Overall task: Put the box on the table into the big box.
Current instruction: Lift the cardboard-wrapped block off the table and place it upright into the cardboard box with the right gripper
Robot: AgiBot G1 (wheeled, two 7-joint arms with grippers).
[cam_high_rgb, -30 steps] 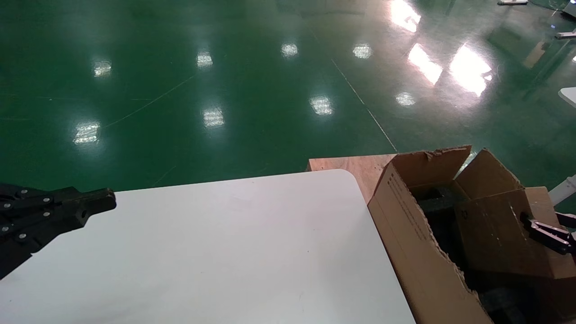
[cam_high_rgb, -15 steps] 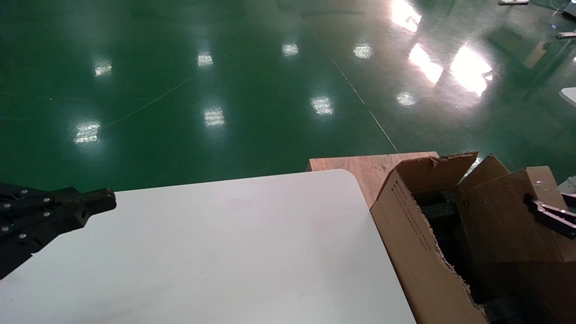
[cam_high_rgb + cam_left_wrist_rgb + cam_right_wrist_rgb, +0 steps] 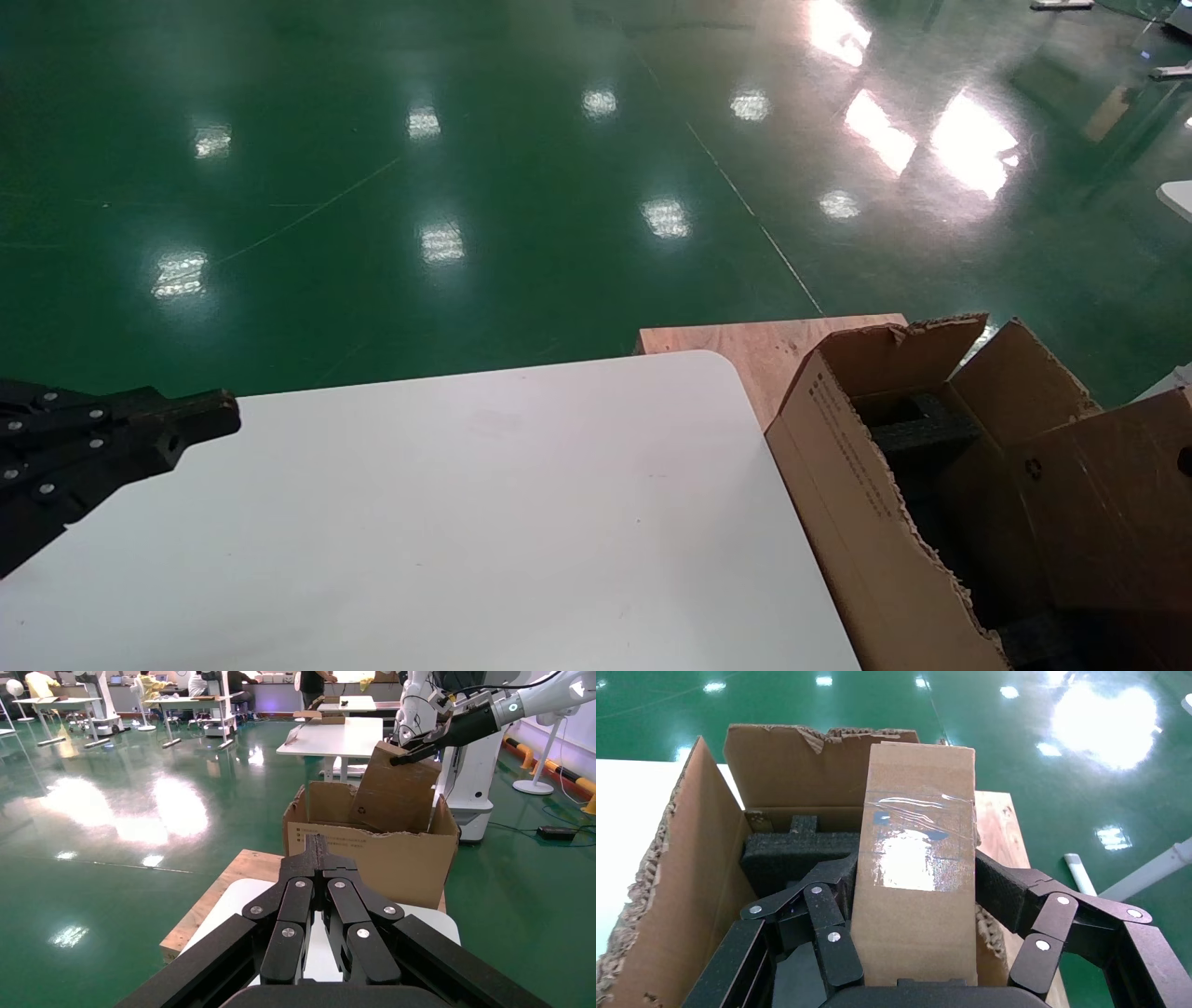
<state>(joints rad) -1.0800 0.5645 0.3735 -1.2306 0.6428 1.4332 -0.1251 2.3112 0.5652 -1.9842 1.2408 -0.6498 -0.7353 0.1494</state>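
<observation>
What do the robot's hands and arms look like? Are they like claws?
A bit like claws. Each gripper, the left gripper and the right gripper, is matte black, built from flat jointed bars pinned together with small round silver bolts, tapering into two fingers. Seen from the left wrist camera, the right arm has a glossy white shell with a dark grey wrist section and a small teal light.
</observation>
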